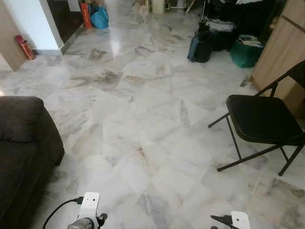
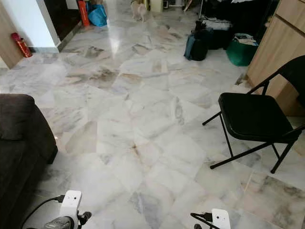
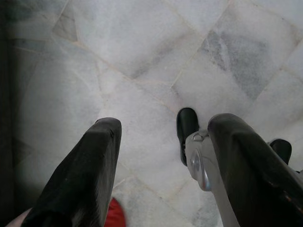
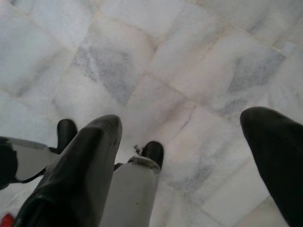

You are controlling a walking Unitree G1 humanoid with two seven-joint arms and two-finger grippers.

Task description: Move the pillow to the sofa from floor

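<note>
The dark brown sofa [image 1: 24,143] stands at the left edge, its arm at the far end. Both arms hang low at the bottom of the eye views, the left wrist [image 1: 89,210] near the sofa's corner and the right wrist [image 1: 236,220] over bare marble. In the left wrist view my left gripper [image 3: 165,125] is open, its black fingers [image 3: 90,175] spread above the floor tiles with nothing between them. My right gripper [image 4: 184,120] is open too, also over bare tiles.
A black folding chair [image 1: 262,119] stands at the right beside a wooden cabinet [image 1: 281,52]. Dark bags [image 1: 202,45] and a green bag [image 1: 245,52] sit far right. A red extinguisher [image 1: 24,47] leans far left. A small animal [image 1: 139,9] is at the back.
</note>
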